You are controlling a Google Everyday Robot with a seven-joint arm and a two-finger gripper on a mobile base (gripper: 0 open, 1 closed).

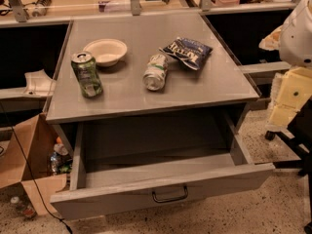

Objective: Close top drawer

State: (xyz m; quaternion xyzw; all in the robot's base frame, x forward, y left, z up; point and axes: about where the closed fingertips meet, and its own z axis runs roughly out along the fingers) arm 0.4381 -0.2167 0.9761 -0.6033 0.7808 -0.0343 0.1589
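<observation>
The wide grey top drawer (117, 200) stands pulled far out, its dark loop handle (169, 195) centred.

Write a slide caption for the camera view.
Top drawer open under cabinet top with upright can, tipped can, bowl, chip bag; open gripper visible at right edge.

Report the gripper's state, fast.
Gripper: open, in view at the right edge, apart from the open top drawer.

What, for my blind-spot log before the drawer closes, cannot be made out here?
- Top drawer rear: shadowed beneath the tabletop.
- Chip bag lettering: too small to read.
- Cabinet below: hidden behind the drawer front.
</observation>
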